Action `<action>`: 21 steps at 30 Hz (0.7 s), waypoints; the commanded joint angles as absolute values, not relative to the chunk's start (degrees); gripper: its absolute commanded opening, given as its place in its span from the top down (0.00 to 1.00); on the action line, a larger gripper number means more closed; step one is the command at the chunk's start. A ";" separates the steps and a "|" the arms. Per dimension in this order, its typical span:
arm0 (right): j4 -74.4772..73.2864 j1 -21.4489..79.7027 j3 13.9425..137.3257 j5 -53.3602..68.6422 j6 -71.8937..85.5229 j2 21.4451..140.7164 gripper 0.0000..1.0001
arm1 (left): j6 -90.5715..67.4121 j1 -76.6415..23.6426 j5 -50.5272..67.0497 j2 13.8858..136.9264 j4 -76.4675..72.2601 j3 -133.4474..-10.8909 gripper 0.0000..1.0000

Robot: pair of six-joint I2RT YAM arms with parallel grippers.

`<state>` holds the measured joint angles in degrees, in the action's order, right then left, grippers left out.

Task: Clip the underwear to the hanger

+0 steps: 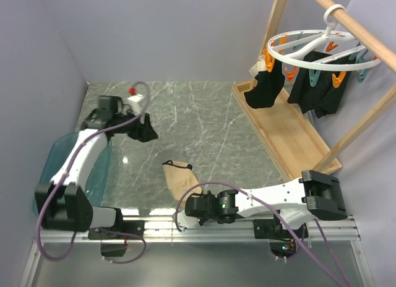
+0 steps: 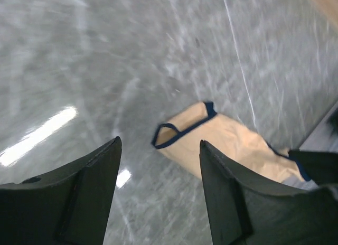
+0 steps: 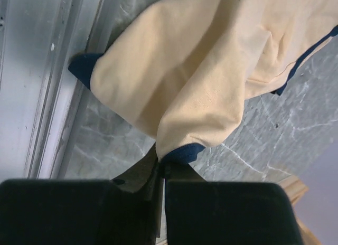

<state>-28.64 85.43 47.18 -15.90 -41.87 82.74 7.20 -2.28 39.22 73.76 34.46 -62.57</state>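
Observation:
The beige underwear (image 1: 179,177) with dark navy trim lies on the marble table near the front edge. It also shows in the left wrist view (image 2: 227,142) and fills the right wrist view (image 3: 200,71). My right gripper (image 3: 162,163) is shut on the navy-trimmed edge of the underwear, low at the table's front (image 1: 189,208). My left gripper (image 2: 158,150) is open and empty, above the table to the upper left of the underwear (image 1: 147,133). The white round hanger (image 1: 322,52) with orange and teal clips hangs from a wooden rod at the upper right.
Black garments (image 1: 265,88) hang from the hanger's clips over a wooden tray base (image 1: 284,135). A teal plastic basket (image 1: 59,163) sits at the left under the left arm. A metal rail (image 1: 247,228) runs along the table's front edge.

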 commanded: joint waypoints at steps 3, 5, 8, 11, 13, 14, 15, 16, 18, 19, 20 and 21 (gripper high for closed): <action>-25.05 89.47 45.53 -21.53 -39.91 82.88 1.00 | 12.84 -14.84 33.95 80.85 36.66 -63.72 0.33; -25.14 91.40 45.53 -22.23 -39.03 82.88 1.00 | 13.79 -19.58 32.09 85.31 35.77 -65.12 0.32; -26.28 92.55 46.75 -22.06 -36.92 84.02 1.00 | 15.37 -24.25 32.16 91.72 36.82 -68.46 0.32; -26.72 93.43 47.55 -21.27 -34.81 85.25 1.00 | 16.61 -27.94 31.82 95.53 36.83 -70.84 0.31; -26.98 93.78 48.07 -20.66 -33.41 85.87 1.00 | 16.70 -31.09 29.11 97.90 35.69 -71.45 0.31; -27.16 93.95 48.16 -20.57 -33.14 86.04 1.00 | 17.48 -32.07 28.48 99.30 35.25 -71.72 0.31; -27.59 94.04 48.34 -20.22 -32.79 86.13 1.00 | 17.75 -33.82 27.87 100.19 35.33 -72.33 0.31; -27.68 94.04 48.43 -20.13 -32.17 86.13 1.00 | 18.01 -34.71 26.90 100.98 35.42 -72.59 0.31; -28.04 94.04 48.43 -19.95 -31.82 85.96 1.00 | 18.28 -36.38 24.53 103.09 34.90 -72.60 0.33; -28.12 94.13 48.51 -19.86 -31.47 85.96 1.00 | 18.80 -37.00 23.04 103.97 34.72 -72.51 0.33; -28.21 94.13 48.52 -19.78 -31.20 85.96 1.00 | 19.07 -37.44 21.90 104.41 34.54 -72.42 0.34; -28.56 94.13 48.60 -19.60 -31.03 85.87 1.00 | 19.33 -38.40 21.19 104.85 34.72 -72.25 0.37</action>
